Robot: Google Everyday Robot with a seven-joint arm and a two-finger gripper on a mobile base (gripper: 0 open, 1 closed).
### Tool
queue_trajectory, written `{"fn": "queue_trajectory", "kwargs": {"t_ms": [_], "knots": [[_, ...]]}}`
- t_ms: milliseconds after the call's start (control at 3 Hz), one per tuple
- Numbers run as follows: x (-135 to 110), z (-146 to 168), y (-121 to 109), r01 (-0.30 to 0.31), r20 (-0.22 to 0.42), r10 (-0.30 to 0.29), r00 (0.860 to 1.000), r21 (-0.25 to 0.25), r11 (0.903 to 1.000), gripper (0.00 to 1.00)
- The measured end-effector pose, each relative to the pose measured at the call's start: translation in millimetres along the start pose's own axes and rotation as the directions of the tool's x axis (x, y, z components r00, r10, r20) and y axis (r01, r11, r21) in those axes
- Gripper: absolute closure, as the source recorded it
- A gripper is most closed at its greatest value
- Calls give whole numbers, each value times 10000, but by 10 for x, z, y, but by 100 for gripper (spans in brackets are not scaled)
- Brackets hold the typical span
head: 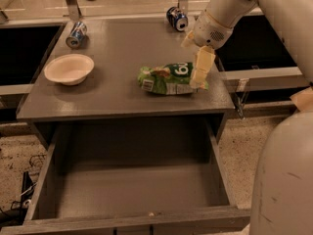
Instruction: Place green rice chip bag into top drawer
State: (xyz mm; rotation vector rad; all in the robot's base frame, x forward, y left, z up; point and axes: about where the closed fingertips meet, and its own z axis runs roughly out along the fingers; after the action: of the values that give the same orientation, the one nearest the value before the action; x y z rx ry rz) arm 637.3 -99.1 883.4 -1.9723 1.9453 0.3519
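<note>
The green rice chip bag [168, 78] lies flat on the grey table [117, 43], right of centre and near the front edge. My gripper [199, 72] reaches down from the upper right and sits at the bag's right end, touching or just above it. The top drawer [132, 190] is pulled fully open below the table's front edge, and nothing shows on its floor except a small speck by the front panel.
A white bowl [69, 68] sits at the table's left. One blue soda can [77, 34] lies at the back left and another [177, 18] at the back right. My robot body [283, 180] fills the lower right, beside the drawer.
</note>
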Motion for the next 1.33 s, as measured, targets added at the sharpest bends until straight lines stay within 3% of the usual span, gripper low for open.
{"fn": "queue_trajectory", "kwargs": {"t_ms": [1000,1333], "knots": [[168,321,-48,-608,172,615,9980,-414,9973,0],[168,321,-48,-608,172,615,9980,-414,9973,19]]}}
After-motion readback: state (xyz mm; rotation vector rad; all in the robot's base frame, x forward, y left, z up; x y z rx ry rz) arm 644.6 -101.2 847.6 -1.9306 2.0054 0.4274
